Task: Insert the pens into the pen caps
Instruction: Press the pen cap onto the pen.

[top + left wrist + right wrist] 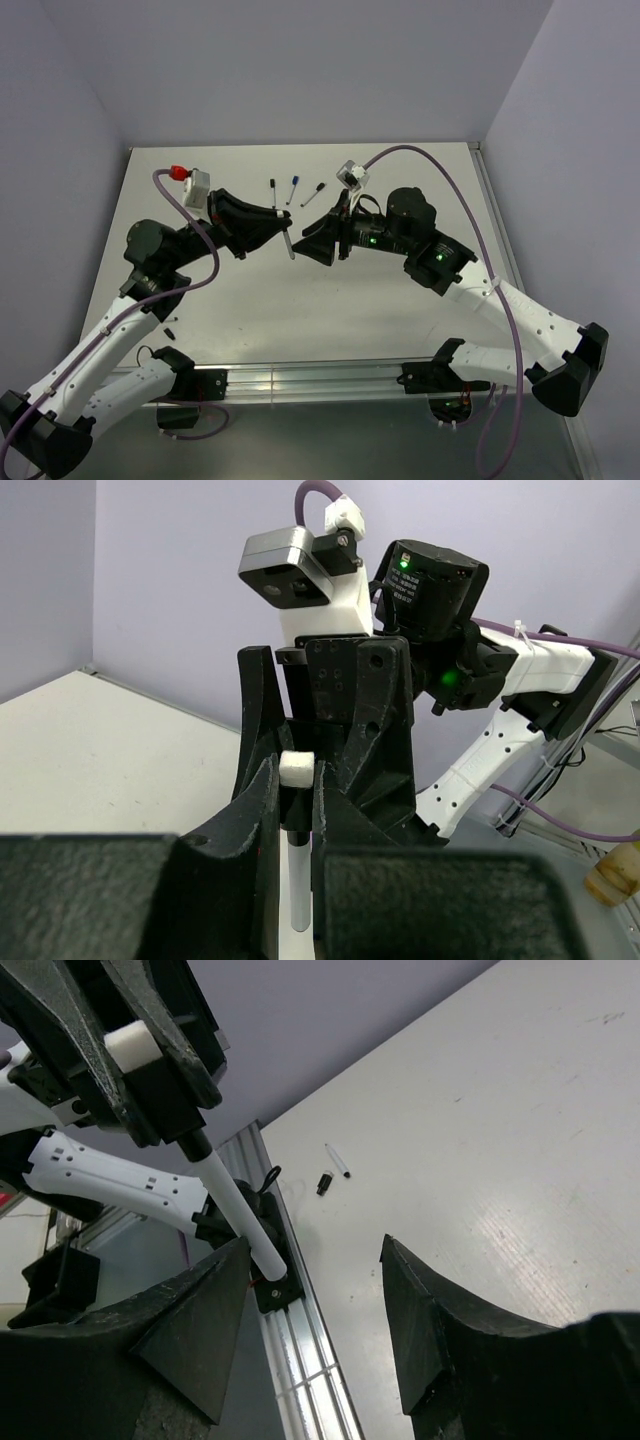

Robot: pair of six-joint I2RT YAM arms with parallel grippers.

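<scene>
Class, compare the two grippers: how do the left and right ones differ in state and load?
The left gripper is shut on a pen; the right gripper stands open and empty. The left gripper's fingers sit close together; the right gripper's are spread wide. Both are black, two-fingered and raised above the table, facing each other.

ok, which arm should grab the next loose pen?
Right. The right end effector is open and empty, while the left end effector is shut on a pen. The loose pens lie just beyond both, so reach hardly separates the arms.
</scene>
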